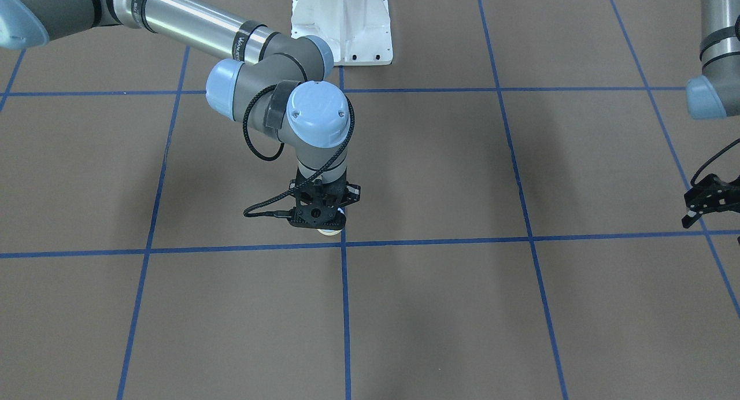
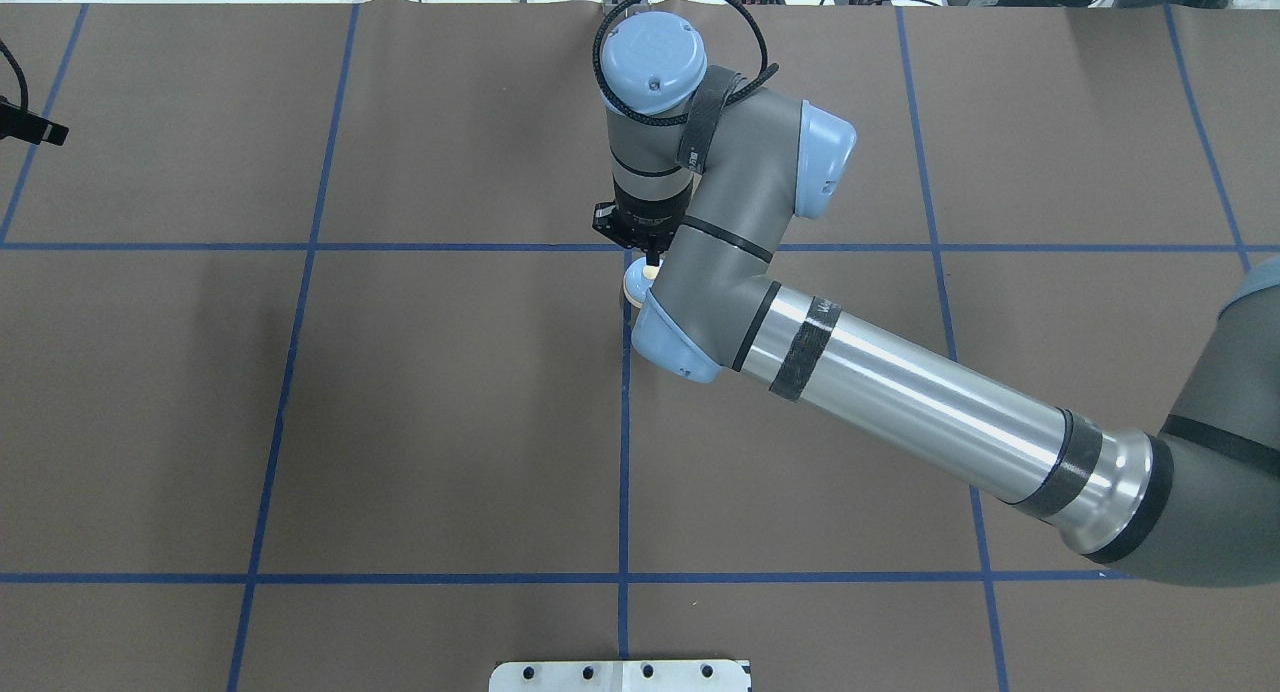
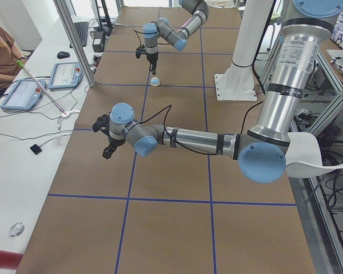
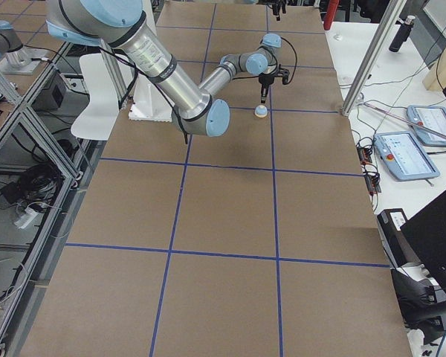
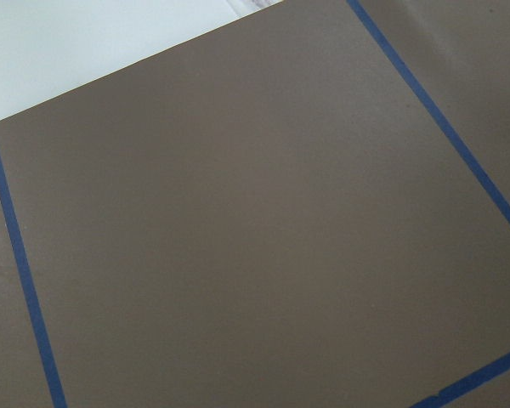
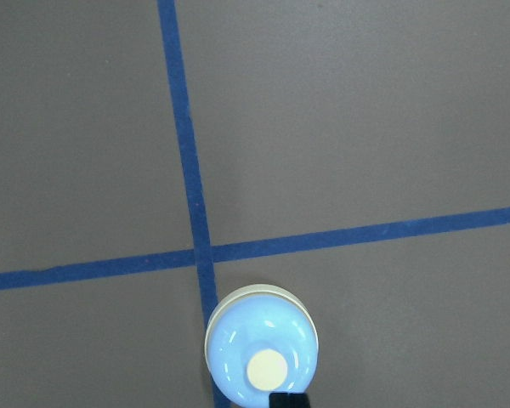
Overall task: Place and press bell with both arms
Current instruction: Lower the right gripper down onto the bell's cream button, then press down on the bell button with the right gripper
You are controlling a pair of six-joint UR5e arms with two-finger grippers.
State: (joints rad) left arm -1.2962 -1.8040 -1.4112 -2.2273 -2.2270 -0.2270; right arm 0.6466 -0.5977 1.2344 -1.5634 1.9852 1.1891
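Note:
The light-blue bell (image 6: 262, 357) with its cream button stands on a blue tape crossing at the table's middle. It also shows in the overhead view (image 2: 636, 286), the front view (image 1: 329, 232) and the right side view (image 4: 261, 111). My right gripper (image 2: 652, 263) is shut and empty. It points straight down, its tip (image 6: 289, 399) just above the bell at the button's edge. My left gripper (image 1: 701, 208) hangs open and empty far off at the table's left end, also seen in the left side view (image 3: 104, 137). The left wrist view shows only bare mat.
The brown mat (image 2: 450, 422) carries a grid of blue tape lines. The white pedestal base (image 1: 341, 24) stands at the robot's side of the table. Operator tablets (image 3: 23, 94) and cables lie on the white bench beyond the far edge.

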